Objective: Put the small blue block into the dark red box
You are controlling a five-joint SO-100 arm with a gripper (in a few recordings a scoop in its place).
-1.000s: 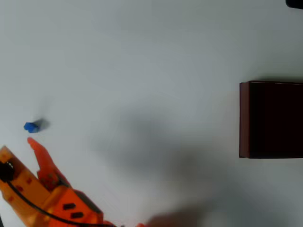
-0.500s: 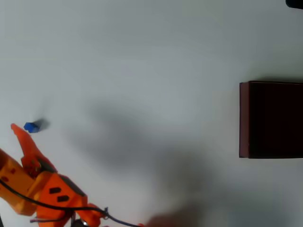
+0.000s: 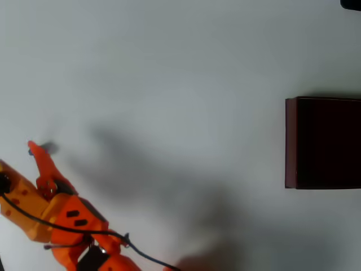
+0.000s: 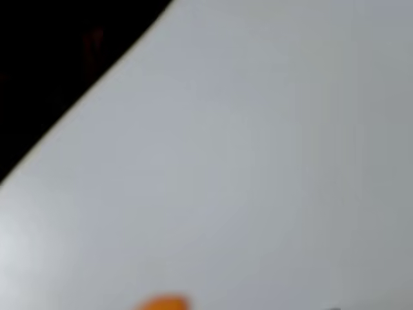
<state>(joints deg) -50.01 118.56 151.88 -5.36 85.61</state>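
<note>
In the overhead view my orange gripper [image 3: 18, 159] sits at the left edge of the white table. One pointed finger [image 3: 40, 162] reaches up, and its tip lies over the spot where the small blue block lay. The block itself is mostly hidden, with only a sliver of blue and its faint shadow showing beside the tip. The other jaw runs off the left edge, and a wedge of table shows between the two, so the gripper looks open. The dark red box [image 3: 290, 142] stands far off at the right edge, open side up, its inside almost black. In the blurred wrist view, a sliver of an orange finger [image 4: 161, 303] shows at the bottom.
The white table [image 3: 180, 84] lies bare between gripper and box. A black cable [image 3: 67, 230] trails over the arm. A dark object [image 3: 351, 3] pokes in at the top right corner. In the wrist view the table edge [image 4: 84, 103] runs diagonally, with darkness beyond it.
The arm swung left and then slightly back right and down. Its finger tip now mostly covers the blue block, which was visible in both earlier frames.
</note>
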